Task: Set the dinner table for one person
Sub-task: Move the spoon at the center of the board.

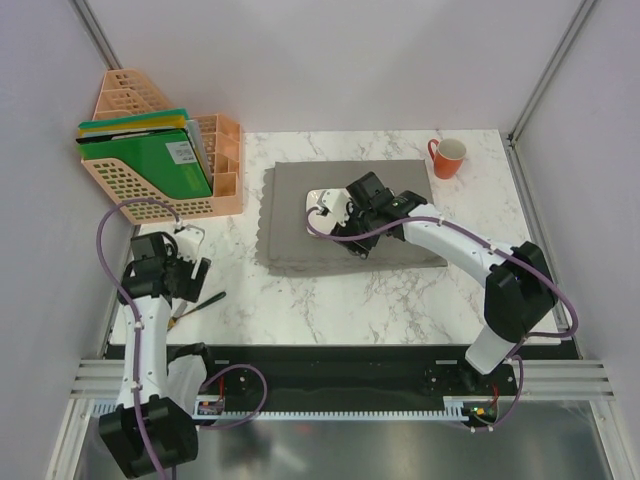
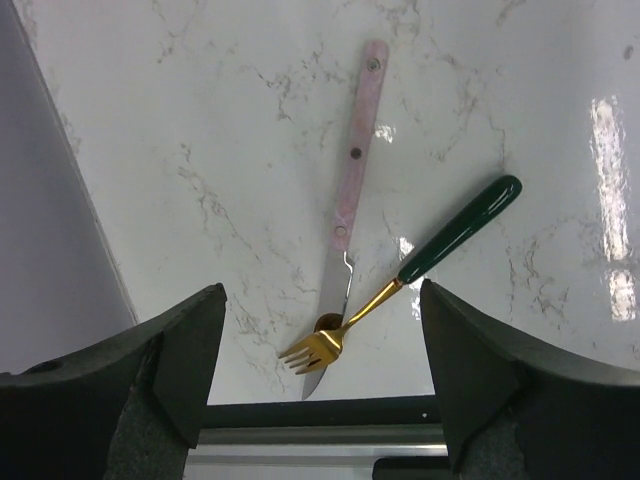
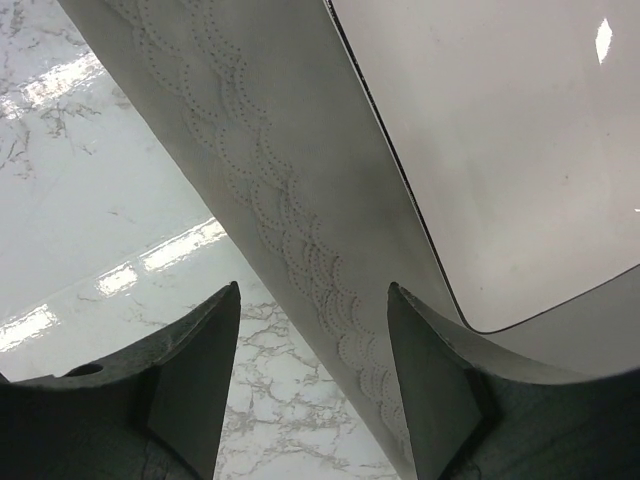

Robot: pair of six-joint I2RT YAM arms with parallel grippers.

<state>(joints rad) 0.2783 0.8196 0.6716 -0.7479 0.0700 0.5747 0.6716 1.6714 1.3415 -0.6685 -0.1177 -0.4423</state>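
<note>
Below, the veined marble table (image 1: 400,300) underlies both arms; left gripper (image 2: 322,330) gapes empty over gold fork (image 2: 318,347) crossing pink-handled knife (image 2: 357,150); right gripper (image 3: 313,295), wide and empty, over scalloped grey mat (image 3: 280,150) beside glossy plate (image 3: 500,150).

The dinner table (image 2: 200,120) is smooth, glossy marble-patterned white. The fork (image 2: 420,255) has polished gold metal tines and a glossy green handle, the knife (image 2: 345,215) a steel blade. The grey placemat (image 3: 290,200) looks matt with dotted texture, the white plate (image 3: 500,150) glossy.
</note>
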